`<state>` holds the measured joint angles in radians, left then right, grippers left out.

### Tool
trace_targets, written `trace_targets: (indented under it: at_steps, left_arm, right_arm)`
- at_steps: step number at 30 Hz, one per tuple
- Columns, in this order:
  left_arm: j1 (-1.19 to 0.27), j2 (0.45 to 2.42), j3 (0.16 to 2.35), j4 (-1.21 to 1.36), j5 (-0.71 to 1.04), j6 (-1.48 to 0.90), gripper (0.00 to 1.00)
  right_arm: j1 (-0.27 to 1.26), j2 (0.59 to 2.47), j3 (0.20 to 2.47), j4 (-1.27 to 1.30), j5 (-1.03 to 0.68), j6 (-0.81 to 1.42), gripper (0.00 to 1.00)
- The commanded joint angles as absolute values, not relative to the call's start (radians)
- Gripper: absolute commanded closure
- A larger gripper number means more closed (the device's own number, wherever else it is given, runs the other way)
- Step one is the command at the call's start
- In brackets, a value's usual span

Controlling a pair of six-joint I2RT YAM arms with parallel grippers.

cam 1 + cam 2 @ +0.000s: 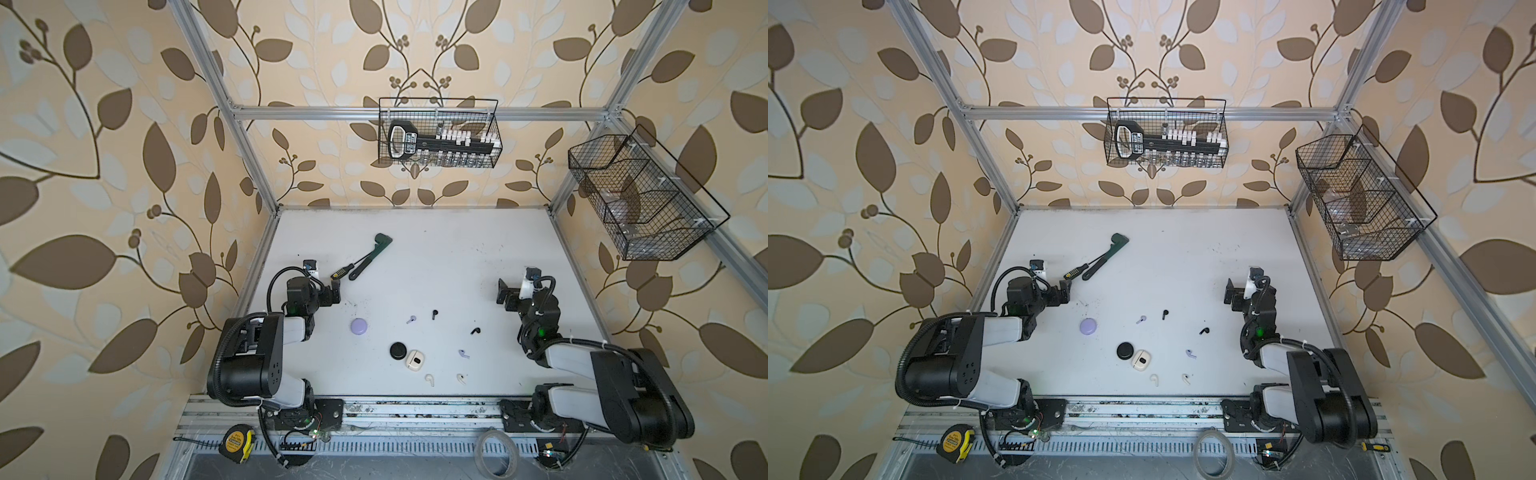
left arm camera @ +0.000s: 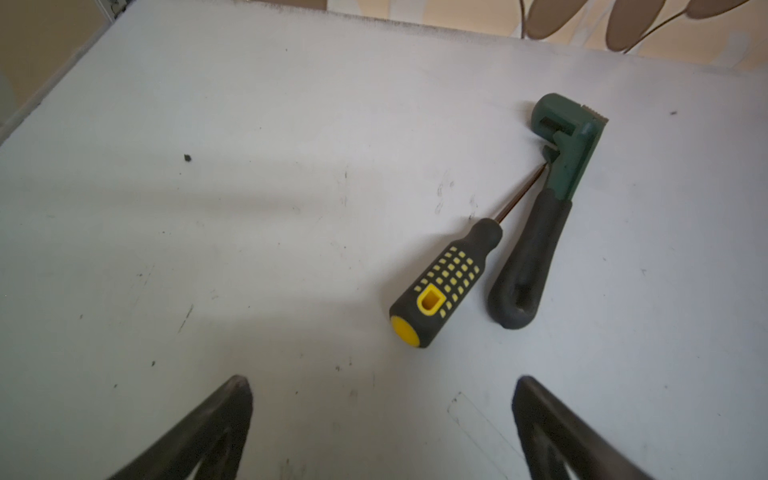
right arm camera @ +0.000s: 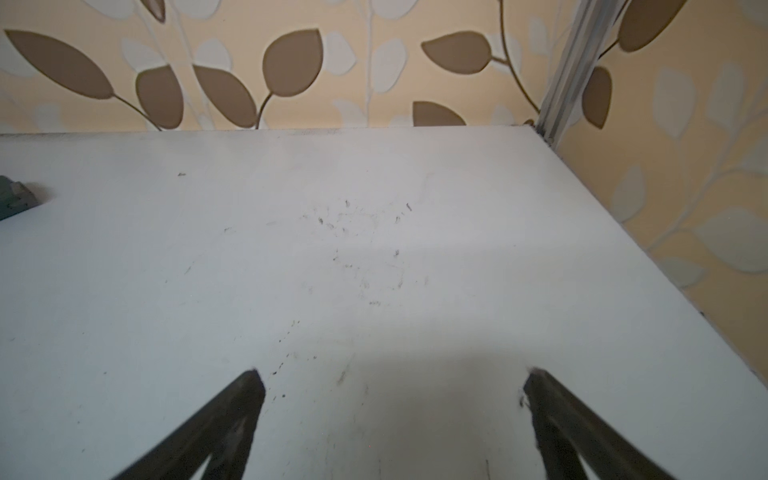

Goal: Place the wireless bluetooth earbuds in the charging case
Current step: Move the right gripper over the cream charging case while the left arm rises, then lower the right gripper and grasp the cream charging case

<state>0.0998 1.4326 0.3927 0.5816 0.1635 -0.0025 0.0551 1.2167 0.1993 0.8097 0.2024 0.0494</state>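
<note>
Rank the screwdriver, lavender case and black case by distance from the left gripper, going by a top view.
1. Screwdriver, just beyond the left gripper, on the far-left side.
2. Lavender case, nearer the front, left of centre.
3. Black case, front centre, beside the cream case.

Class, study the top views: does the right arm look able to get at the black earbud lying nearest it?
Probably yes. That black earbud lies alone on the table, near the right gripper, whose jaws are open and empty; nothing stands between them.
</note>
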Motion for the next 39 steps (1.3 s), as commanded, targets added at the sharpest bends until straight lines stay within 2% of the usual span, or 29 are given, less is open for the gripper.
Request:
trace_targets:
  at_steps: [1,6,10,13,14,15,18,22,28,31,35,39]
  left_arm:
    - [0.108,1.296,0.540,0.312,0.140,-0.091,0.01]
    - [0.107,1.188,0.650,0.162,0.342,-0.238,0.01]
    - [0.107,1.102,0.844,-0.234,0.382,-0.460,0.01]
    - [0.108,1.073,0.841,-0.241,0.568,-0.529,0.01]
    - [0.111,1.055,0.816,-0.193,0.643,-0.563,0.01]
    - [0.113,1.035,0.785,-0.156,0.682,-0.598,0.01]
    - [0.114,0.934,0.647,-0.014,0.690,-0.739,0.01]
    - [0.124,0.794,0.559,-0.132,0.608,-0.701,0.01]
    - [0.127,0.409,0.460,-0.347,0.289,-0.722,0.01]
    - [0.128,0.255,0.457,-0.497,0.151,-0.777,0.01]
    - [0.127,0.162,0.457,-0.510,0.224,-0.726,0.01]
    - [0.125,0.220,0.455,-0.469,0.299,-0.709,0.01]
  right_arm:
    - [0.088,1.057,0.279,0.580,0.356,0.117,0.00]
    - [0.089,0.866,0.450,0.158,0.302,0.544,0.00]
    - [0.072,0.800,0.524,-0.062,0.065,0.674,0.00]
    - [0.058,0.769,0.511,-0.062,-0.201,0.714,0.00]
    - [0.098,0.761,0.515,-0.076,-0.219,0.716,0.00]
    - [0.159,0.752,0.530,-0.117,-0.178,0.711,0.00]
    - [0.456,0.724,0.577,-0.278,0.122,0.698,0.00]
    - [0.818,0.785,0.615,-0.386,0.390,0.758,0.00]
    - [1.198,0.978,0.723,-0.547,0.616,0.783,0.14]
    - [1.273,1.076,0.741,-0.577,0.617,0.795,0.26]
    - [1.309,1.204,0.744,-0.571,0.530,0.800,0.39]
    - [1.356,1.282,0.719,-0.550,0.509,0.818,0.42]
